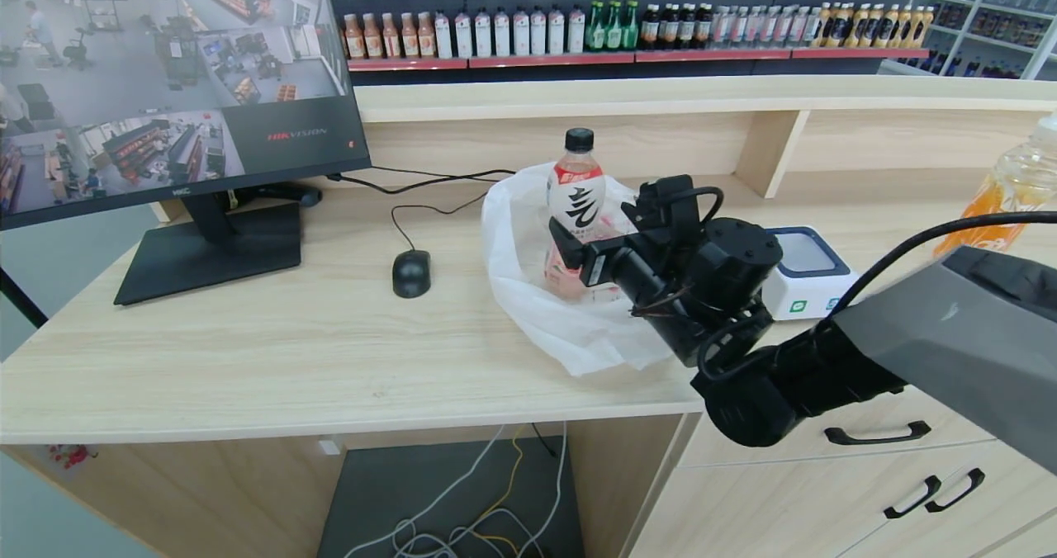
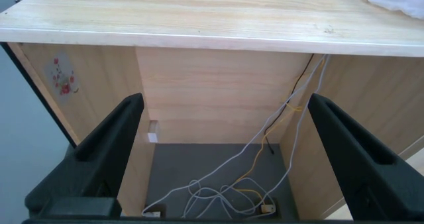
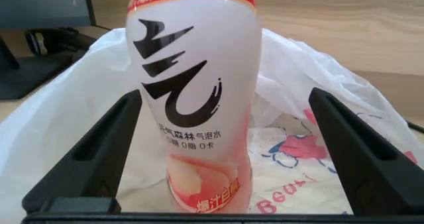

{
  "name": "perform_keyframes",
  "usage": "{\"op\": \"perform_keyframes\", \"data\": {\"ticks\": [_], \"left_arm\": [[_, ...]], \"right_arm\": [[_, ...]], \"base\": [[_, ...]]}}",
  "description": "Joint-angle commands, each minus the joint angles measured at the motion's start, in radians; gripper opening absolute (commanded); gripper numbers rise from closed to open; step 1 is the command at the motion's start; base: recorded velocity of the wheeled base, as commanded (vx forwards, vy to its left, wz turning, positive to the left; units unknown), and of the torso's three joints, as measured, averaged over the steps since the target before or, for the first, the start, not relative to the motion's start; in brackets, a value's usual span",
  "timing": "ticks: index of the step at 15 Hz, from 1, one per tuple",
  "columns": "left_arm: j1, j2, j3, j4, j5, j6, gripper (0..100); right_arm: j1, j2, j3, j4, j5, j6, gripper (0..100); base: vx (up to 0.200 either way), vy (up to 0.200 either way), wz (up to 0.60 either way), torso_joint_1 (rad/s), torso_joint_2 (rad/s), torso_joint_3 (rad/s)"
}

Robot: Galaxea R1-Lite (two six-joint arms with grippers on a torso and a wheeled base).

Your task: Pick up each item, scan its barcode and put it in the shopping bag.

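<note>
Right end effector (image 3: pixel 222 111) released, straddling upright bottle (image 1: pixel 575 199) inside shopping bag (image 1: pixel 528 310) at frame centre; a skewed withdrawal could clip and topple it on the slack plastic

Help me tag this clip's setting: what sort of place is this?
Probably a shop checkout counter: shelves of bottled drinks behind, a barcode scanner on the wooden counter, and a white shopping bag with a bottle standing in it.

Upright black-capped pink-and-white bottle (image 1: pixel 575 203) inside open white shopping bag (image 1: pixel 528 319) on counter (image 1: pixel 289 352).
</note>
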State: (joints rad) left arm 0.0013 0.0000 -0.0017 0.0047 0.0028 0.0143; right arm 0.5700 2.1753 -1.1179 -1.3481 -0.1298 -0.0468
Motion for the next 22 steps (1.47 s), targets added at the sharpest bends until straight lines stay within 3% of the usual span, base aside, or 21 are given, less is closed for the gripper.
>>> {"op": "perform_keyframes", "data": {"ticks": [1,6,9,13,15,22], "left_arm": [[0.0,0.0,0.0,0.0,0.0,0.0,100],[0.0,0.0,0.0,0.0,0.0,0.0,100],[0.0,0.0,0.0,0.0,0.0,-0.002,100],[0.0,0.0,0.0,0.0,0.0,-0.002,100],[0.0,0.0,0.0,0.0,0.0,-0.002,100],[0.0,0.0,0.0,0.0,0.0,0.0,100]], "right_arm": [[0.018,-0.095,0.105,-0.039,0.001,0.001,100],[0.08,-0.209,0.371,-0.217,0.001,0.008,100],[0.12,-0.259,0.497,-0.223,-0.001,0.019,100],[0.157,-0.285,0.51,-0.223,-0.028,0.019,100],[0.18,-0.285,0.501,-0.223,-0.065,0.021,100],[0.156,-0.285,0.529,-0.223,-0.091,0.016,100]], "base": [[0.0,0.0,0.0,0.0,0.0,0.0],[0.0,0.0,0.0,0.0,0.0,0.0],[0.0,0.0,0.0,0.0,0.0,0.0],[0.0,0.0,0.0,0.0,0.0,0.0],[-0.2,0.0,0.0,0.002,0.0,0.002],[-0.029,0.0,0.0,0.003,0.0,0.0]]}}
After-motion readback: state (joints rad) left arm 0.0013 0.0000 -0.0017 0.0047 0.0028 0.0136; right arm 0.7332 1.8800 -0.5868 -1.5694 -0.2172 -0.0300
